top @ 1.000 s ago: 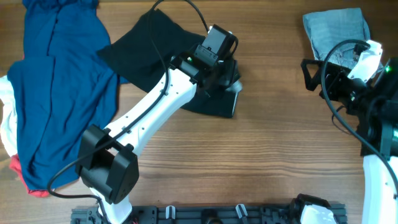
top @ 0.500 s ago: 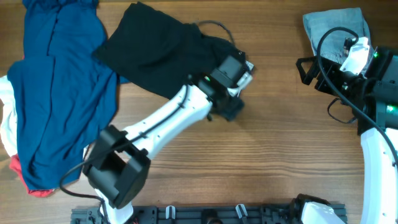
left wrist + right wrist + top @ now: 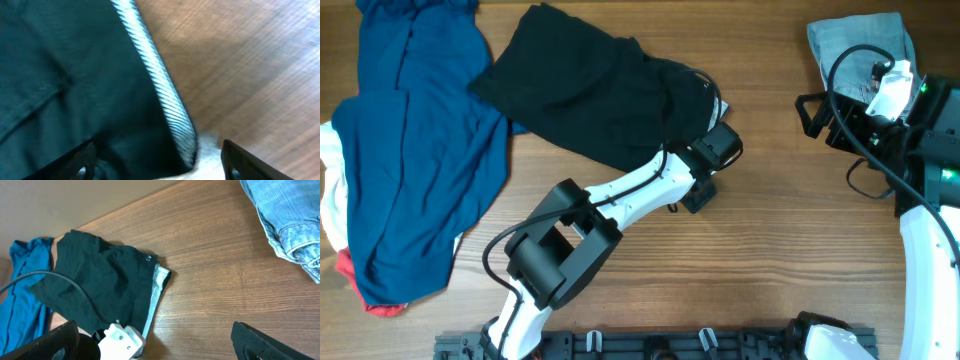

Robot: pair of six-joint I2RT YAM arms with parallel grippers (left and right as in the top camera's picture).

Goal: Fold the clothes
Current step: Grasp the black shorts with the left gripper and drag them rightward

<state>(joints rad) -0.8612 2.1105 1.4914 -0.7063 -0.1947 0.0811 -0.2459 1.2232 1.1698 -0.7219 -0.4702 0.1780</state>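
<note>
Since a second ago the left gripper [image 3: 706, 172] has come down close to the counter, and the black garment [image 3: 580, 90] now lies opened out in a rumpled, roughly four-sided sheet near the middle of the far edge. Its cloth is matte and softly creased. A ribbed grey-white band [image 3: 165, 105] runs along its right side, just beside bare wood-grain counter [image 3: 770, 250].

In the left wrist view the left gripper [image 3: 157, 162] has its fingers spread wide with the band's end between them. Only the fingertips show, cut off by the bottom edge, and the picture is blurred. The right gripper [image 3: 155, 330] is parted and empty, near the right edge.

A crumpled blue garment [image 3: 410, 150] covers the far left corner, hiding most of a white piece [image 3: 330, 200] and a red piece [image 3: 370, 300]. Folded denim jeans [image 3: 860, 45] sit at the far right corner, partly behind the right arm.
</note>
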